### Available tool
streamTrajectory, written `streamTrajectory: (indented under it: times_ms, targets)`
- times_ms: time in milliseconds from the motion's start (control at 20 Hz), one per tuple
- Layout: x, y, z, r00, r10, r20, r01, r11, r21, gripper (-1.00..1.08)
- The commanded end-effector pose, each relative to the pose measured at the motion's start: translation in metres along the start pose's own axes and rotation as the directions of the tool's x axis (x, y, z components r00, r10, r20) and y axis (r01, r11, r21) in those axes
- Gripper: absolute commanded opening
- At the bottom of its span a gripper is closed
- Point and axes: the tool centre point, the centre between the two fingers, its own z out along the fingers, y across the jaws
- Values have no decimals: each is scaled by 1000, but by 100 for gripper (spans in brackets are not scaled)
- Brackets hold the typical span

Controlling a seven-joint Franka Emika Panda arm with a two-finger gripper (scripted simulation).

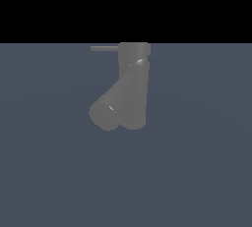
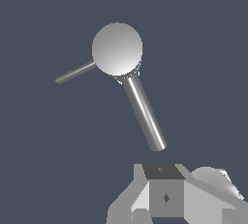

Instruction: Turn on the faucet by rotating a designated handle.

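Fingers [image 2: 167,203] unreadable, so you cannot tell their spread; push the handle [image 1: 104,48] near its tip — thin, rigid, light against the faucet [image 1: 132,86]

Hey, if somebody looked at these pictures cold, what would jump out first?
The dark grey matte Y-shaped faucet standing alone mid-scene in the exterior view, its thick spout angling down toward that view's left. Next, the thin grey rod handle jutting sideways from its top cap. In the wrist view, part of the pale grey gripper shows below the faucet, apart from it.
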Motion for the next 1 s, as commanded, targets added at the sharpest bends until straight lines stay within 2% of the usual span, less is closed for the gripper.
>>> streamTrajectory:
  times_ms: [0,200,450,700,950]
  targets:
    - [9,-9,6,998,63,3,-63,998,1,-100]
    - [23,-24,17,987,162,7,-162,987,0,-100]
    - [40,-42,33,959,284,8,-284,959,-4,-100]
    - [56,-60,51,916,402,4,-402,916,-9,-100]
    - [72,-78,70,859,512,-5,-512,859,-14,-100]
